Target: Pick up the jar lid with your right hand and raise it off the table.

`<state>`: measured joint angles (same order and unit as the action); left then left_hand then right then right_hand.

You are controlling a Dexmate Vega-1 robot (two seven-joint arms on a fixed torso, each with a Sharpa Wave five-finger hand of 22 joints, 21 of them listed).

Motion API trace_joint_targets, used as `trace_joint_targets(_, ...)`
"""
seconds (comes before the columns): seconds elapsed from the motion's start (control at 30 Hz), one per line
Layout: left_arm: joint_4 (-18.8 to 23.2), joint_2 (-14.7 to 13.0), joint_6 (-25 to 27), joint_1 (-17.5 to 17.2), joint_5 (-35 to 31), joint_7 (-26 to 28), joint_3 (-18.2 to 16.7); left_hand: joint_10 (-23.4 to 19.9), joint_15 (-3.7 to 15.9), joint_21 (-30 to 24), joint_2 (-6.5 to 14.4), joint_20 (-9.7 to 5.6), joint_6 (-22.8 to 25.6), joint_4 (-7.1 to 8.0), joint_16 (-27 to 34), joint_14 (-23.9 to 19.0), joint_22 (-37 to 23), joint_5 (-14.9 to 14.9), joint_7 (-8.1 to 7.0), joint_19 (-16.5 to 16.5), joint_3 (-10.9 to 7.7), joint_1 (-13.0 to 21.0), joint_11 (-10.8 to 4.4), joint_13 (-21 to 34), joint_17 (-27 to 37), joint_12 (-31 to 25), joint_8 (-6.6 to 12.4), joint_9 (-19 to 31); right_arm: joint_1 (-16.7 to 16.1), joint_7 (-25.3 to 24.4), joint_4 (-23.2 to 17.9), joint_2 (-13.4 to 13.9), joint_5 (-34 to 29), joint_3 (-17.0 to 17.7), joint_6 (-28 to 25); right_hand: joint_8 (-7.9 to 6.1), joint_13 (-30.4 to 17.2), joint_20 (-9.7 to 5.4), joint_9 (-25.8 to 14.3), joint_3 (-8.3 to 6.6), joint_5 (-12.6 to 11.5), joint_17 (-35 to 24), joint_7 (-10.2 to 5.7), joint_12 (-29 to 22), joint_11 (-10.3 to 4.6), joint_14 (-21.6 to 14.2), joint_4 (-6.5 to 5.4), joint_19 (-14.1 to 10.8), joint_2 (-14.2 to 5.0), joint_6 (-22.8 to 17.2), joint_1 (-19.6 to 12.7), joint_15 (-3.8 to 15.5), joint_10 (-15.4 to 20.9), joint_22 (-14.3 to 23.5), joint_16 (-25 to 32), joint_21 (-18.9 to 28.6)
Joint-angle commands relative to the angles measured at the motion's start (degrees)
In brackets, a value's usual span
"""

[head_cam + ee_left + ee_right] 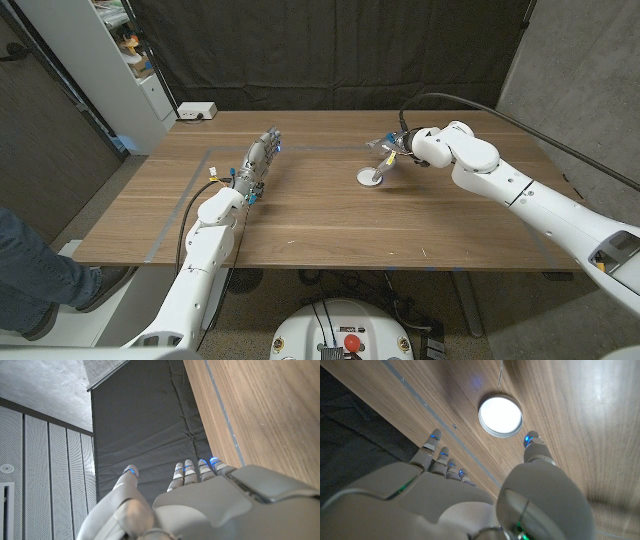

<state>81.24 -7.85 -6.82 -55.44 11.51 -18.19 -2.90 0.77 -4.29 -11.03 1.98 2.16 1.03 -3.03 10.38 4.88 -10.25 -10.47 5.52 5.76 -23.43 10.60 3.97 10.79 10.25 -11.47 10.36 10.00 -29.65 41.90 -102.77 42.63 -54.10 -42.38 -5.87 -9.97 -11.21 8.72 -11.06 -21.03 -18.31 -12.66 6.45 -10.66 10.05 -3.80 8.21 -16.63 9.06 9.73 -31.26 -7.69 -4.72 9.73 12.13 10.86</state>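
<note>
Your right hand hangs just above and behind the jar lid, fingers spread and holding nothing — the wrist view shows the thumb out to one side of the lid and the other fingers out to the other, with bare wood between them and the rim. No contact that I can make out. The lid itself lies flat on the wooden table, white face up, right of centre and inside the taped outline, with nothing crowding it.

So you look to be in the approach, with the grasp not yet made. The next move, as I read it, calls for bringing the hand down so thumb and fingers straddle the rim, then closing on opposite edges. The lid is thin and sits flush on the wood, so the fingertips will need to get low — almost scraping the surface — or it may slide away instead of lifting. Only then raise it straight up.

Your left hand waits well apart on the table's left half, fingers extended and together, empty.
</note>
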Motion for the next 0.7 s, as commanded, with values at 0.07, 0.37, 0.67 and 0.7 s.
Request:
trace_joint_targets(0.07, -0.7, -0.2, 0.16, 0.76, -0.23, -0.18, 0.23, -0.32, 0.18, -0.3, 0.63, 0.12, 0.35, -0.32, 0.34, 0.46, -0.12, -0.25, 0.01, 0.42, -0.17, 0.06, 0.15, 0.12, 0.2, -0.41, 0.36, 0.2, 1.56, 2.43, 2.09, -1.49, -1.6, -2.01, -0.98, -0.19, -0.07, 0.65, -0.26, 0.36, -0.56, -0.17, 1.26, -0.19, 0.62, 0.05, -0.01, -0.32, 0.43, 4.45, 0.17, -0.6, 0.06, 0.16, 0.26, 0.4)
trace_joint_targets(0.37, -1.29, -0.21, 0.2, 1.31, -0.29, -0.29, 0.46, -0.35, 0.2, -0.31, 0.67, 0.17, 0.39, -0.36, 0.35, 0.45, -0.12, -0.25, 0.04, 0.45, -0.11, 0.04, 0.15, 0.12, 0.2, -0.42, 0.36, 0.2, 3.2, 5.26, 3.1, -2.17, -1.7, -3.42, -0.38, -0.97, -0.08, 0.9, -0.26, 0.74, -1.12, -0.18, 1.25, -0.44, 0.66, -0.22, -0.09, -0.49, 0.46, 3.17, 0.26, -0.63, 0.45, 0.16, 0.38, 0.41)
trace_joint_targets(0.67, -1.96, 0.01, -0.21, 1.31, -0.2, -0.23, 0.46, -0.4, 0.16, -0.32, 0.71, 0.19, 0.43, -0.39, 0.35, 0.45, -0.12, -0.26, -0.03, 0.46, -0.08, 0.03, 0.16, 0.12, 0.2, -0.44, 0.36, 0.2, 4.27, 6.91, 3.56, -2.75, -2.21, -4.47, 0.29, -1.77, -0.11, 1.15, -0.26, 1.15, -1.83, -0.18, 0.99, -0.87, 0.59, -0.51, -0.12, -0.78, 0.41, 1.34, 0.26, -0.57, 1.46, 0.16, 0.5, 0.45)
trace_joint_targets(0.7, -1.98, 0.04, -0.25, 1.29, -0.17, -0.2, 0.44, -0.44, 0.16, -0.33, 0.72, 0.19, 0.42, -0.4, 0.36, 0.43, -0.12, -0.26, 0.0, 0.45, -0.07, 0.03, 0.18, 0.12, 0.2, -0.45, 0.36, 0.2, 4.36, 7.21, 3.59, -2.82, -2.28, -4.61, 0.33, -1.88, -0.11, 1.17, -0.26, 1.21, -1.93, -0.18, 0.77, -0.9, 0.59, -0.56, -0.13, -0.89, 0.4, 1.03, 0.25, -0.56, 1.55, 0.16, 0.52, 0.48)
